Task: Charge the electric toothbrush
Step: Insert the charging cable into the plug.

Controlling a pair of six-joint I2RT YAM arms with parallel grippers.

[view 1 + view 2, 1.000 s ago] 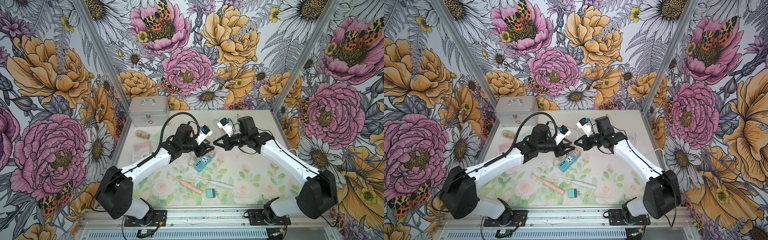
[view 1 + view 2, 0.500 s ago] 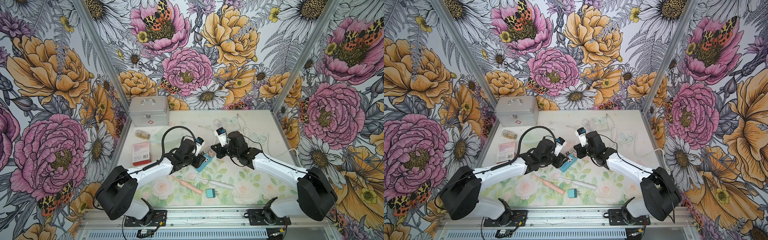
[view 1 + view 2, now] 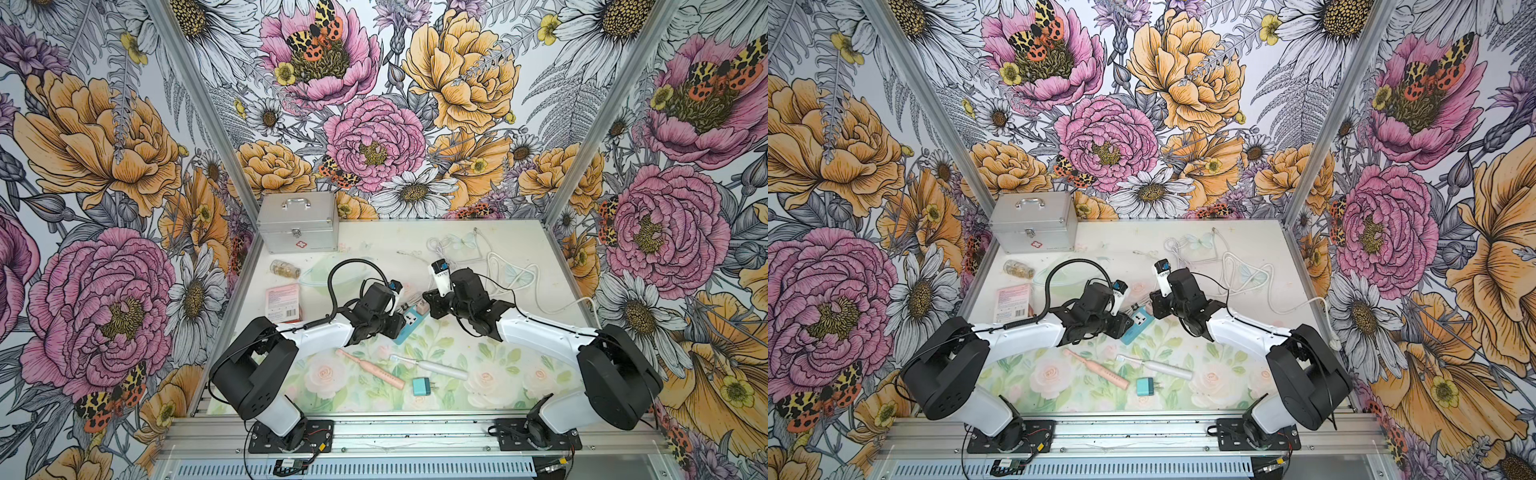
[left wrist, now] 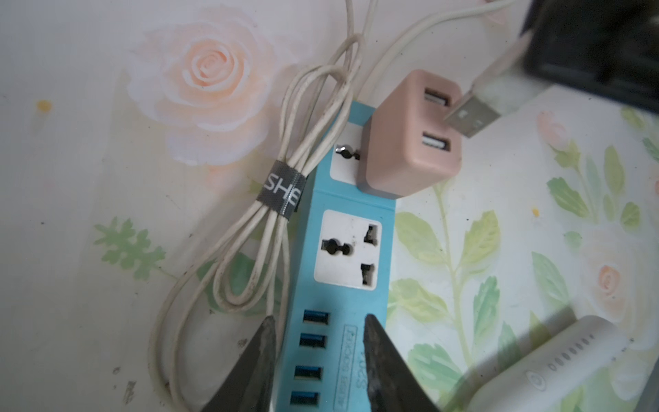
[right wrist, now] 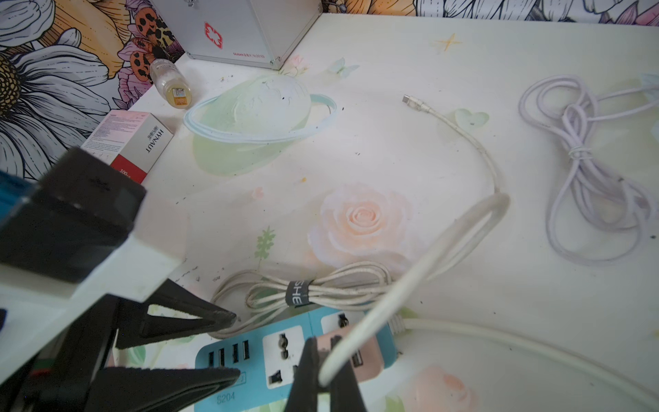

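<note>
A pink electric toothbrush (image 3: 370, 368) and a white one (image 3: 432, 365) lie near the table's front. The blue power strip (image 4: 351, 199) carries a pink USB adapter (image 4: 410, 153). My right gripper (image 5: 326, 383) is shut on a white charging cable (image 5: 420, 260) just behind its USB plug (image 4: 470, 117). The plug's tip hovers at the adapter's upper port, not inserted. The cable's small far end (image 5: 410, 101) lies loose on the table. My left gripper (image 4: 319, 317) stands open astride the strip's USB-port end, one fingertip (image 4: 371, 331) over the strip's top face.
A strapped cable bundle (image 4: 281, 189) lies against the strip. A teal plug adapter (image 3: 422, 386) sits by the toothbrushes. A silver case (image 3: 297, 222), small bottle (image 3: 284, 269) and pink box (image 3: 282, 302) stand at the back left. Coiled white cables (image 3: 461, 245) lie at the back right.
Both arms have come down and forward to the power strip. The right gripper has brought the USB plug up to the pink adapter. The left jaws have narrowed slightly.
</note>
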